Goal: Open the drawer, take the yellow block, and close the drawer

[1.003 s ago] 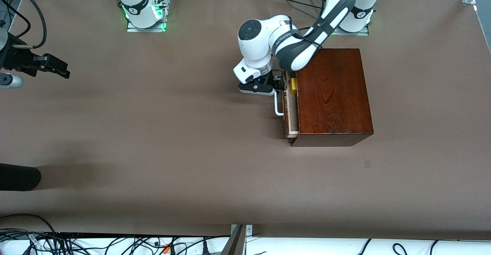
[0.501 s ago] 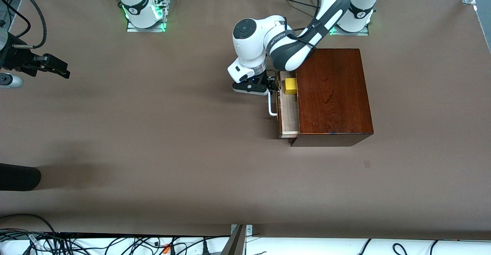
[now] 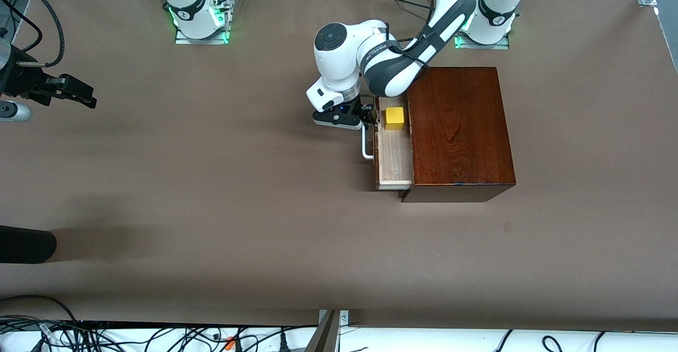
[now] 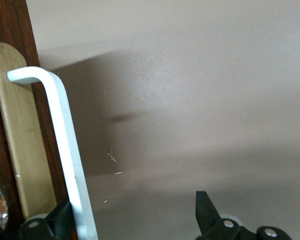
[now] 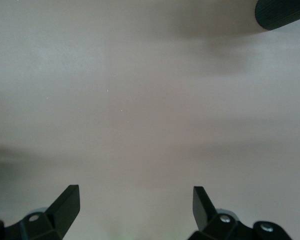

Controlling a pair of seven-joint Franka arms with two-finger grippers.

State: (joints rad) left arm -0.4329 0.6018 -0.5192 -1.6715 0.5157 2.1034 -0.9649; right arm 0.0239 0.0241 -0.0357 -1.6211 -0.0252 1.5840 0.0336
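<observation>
The dark mahogany box point(image 3: 458, 129) stands toward the left arm's end of the table. Its drawer point(image 3: 394, 159) is pulled partly out and shows a pale wood tray. The yellow block point(image 3: 394, 118) lies in the tray at the end farther from the front camera. My left gripper point(image 3: 369, 116) is at the white handle point(image 3: 365, 145), open, with one finger point(image 4: 60, 220) hooked between the bar point(image 4: 65, 145) and the drawer front point(image 4: 42, 125). It also shows in the left wrist view point(image 4: 135, 220). My right gripper point(image 3: 85, 97) waits open and empty over bare table at the right arm's end, as its wrist view point(image 5: 135, 207) shows.
A black rounded object point(image 3: 26, 243) lies at the table's edge at the right arm's end, nearer the front camera; it also shows in the right wrist view point(image 5: 282, 12). A silver cylinder point(image 3: 13, 111) is part of the right arm. Brown table point(image 3: 238, 182) stretches in front of the drawer.
The drawer has slid farther out of the box toward the right arm's end, uncovering the whole yellow block. My left gripper moved the same way with the handle. The right arm has not moved.
</observation>
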